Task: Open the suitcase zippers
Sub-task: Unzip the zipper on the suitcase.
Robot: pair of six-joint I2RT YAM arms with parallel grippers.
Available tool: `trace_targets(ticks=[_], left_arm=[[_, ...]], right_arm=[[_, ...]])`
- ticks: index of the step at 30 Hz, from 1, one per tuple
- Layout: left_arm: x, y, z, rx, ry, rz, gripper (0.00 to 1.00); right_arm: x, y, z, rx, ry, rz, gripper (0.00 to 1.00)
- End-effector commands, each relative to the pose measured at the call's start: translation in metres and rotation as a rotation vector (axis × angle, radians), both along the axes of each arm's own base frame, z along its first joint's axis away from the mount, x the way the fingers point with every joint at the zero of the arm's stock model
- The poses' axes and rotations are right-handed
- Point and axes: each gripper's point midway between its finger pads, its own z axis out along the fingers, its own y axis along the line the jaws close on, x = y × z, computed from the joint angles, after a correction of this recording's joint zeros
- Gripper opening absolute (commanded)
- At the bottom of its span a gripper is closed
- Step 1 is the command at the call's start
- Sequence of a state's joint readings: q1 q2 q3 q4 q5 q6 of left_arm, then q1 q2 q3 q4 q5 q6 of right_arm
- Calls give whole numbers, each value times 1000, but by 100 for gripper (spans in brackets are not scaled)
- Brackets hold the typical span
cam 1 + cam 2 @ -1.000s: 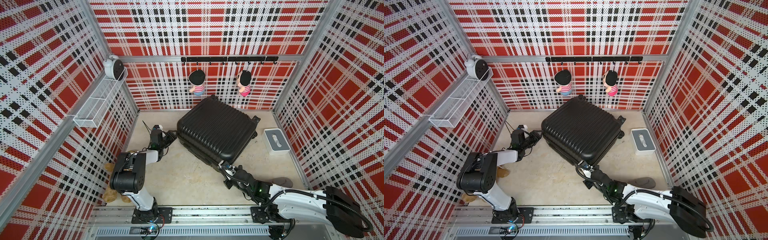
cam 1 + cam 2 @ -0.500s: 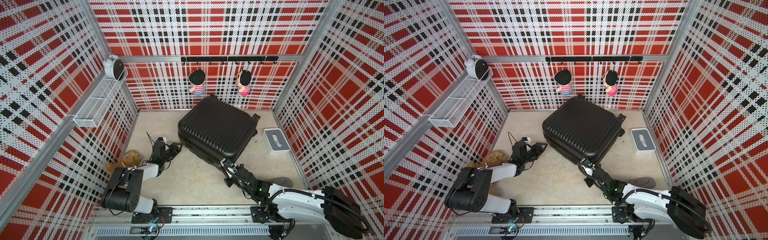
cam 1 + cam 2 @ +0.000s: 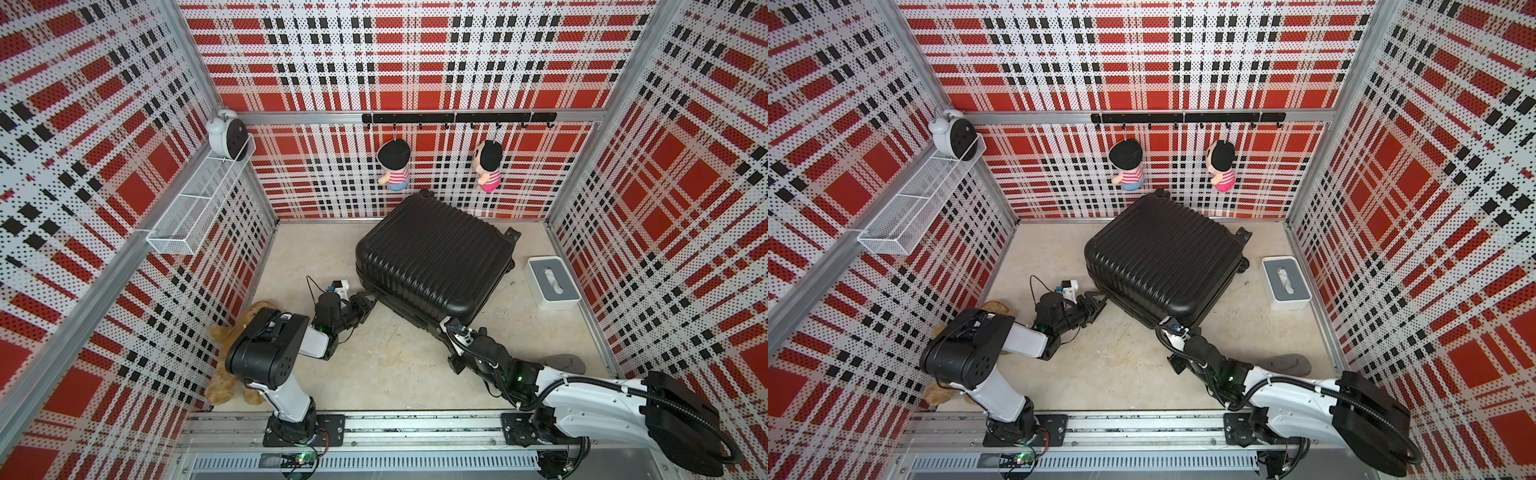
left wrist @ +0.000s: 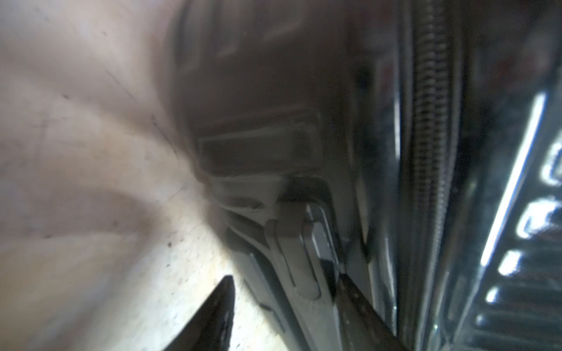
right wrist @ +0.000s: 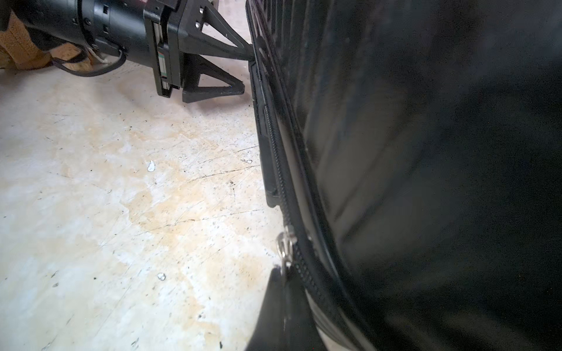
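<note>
The black ribbed suitcase [image 3: 436, 257] [image 3: 1163, 253] lies flat on the floor near the back wall. Its zipper track [image 5: 275, 152] [image 4: 428, 152] runs round the side seam. My right gripper [image 5: 284, 273] [image 3: 441, 325] sits at the case's near corner, shut on a small silver zipper pull [image 5: 285, 244]. My left gripper [image 4: 286, 291] [image 3: 369, 300] [image 3: 1099, 298] is at the case's near left edge, open. One finger [image 4: 355, 304] rests against the shell and the other finger [image 4: 222, 304] is over the floor, with a grey side fitting [image 4: 304, 258] between them.
A white-and-grey box [image 3: 550, 282] stands right of the case, and a grey slipper [image 3: 561, 361] lies near the right arm. A brown plush toy [image 3: 226, 336] lies behind the left arm. Two dolls [image 3: 395, 166] hang on the back wall. Plaid walls close three sides.
The left arm has slid toward the front along the suitcase's left side, to its near left edge. The right gripper has stayed shut at the near corner.
</note>
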State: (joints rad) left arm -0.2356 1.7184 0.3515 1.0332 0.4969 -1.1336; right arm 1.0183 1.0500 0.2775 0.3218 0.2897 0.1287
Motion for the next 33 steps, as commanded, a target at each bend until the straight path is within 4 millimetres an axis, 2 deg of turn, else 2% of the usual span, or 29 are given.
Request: trace_targets(ticks=[1,4,5,8,12,14,17,19,24,27,31,33], left_arm=[[0,-6,20,-104,-87,-18,52],[5,-6,22,-109,-108,-5,50],[3,-15,22,-105,-111,-25,50],[7,-25,24,-111,-126,-40,50],[10,-33,22,-140,-140,-49,54],[10,-32,20,-162,-143,-42,53],[9,-26,19,-197,-149,-19,41],[9,-21,19,-213,-152,-2,26],[3,-11,22,-224,-161,33,8],[-6,-5,24,-214,-158,53,1],[-25,0,27,-212,-150,65,0],[-36,-3,28,-211,-146,57,0]], right_arm=[[8,0,11,10,-23,-22,0],[8,0,11,8,-21,-23,0],[8,0,11,7,-20,-23,0],[8,0,12,10,-22,-23,0],[8,0,13,9,-21,-22,0],[8,0,13,12,-20,-23,0],[8,-1,14,13,-21,-26,0],[9,-2,15,15,-26,-32,0],[12,-3,16,6,-27,-55,0],[17,-5,17,-7,-23,-81,0],[28,-9,21,-1,-10,-118,0],[35,-12,23,8,-2,-132,0]])
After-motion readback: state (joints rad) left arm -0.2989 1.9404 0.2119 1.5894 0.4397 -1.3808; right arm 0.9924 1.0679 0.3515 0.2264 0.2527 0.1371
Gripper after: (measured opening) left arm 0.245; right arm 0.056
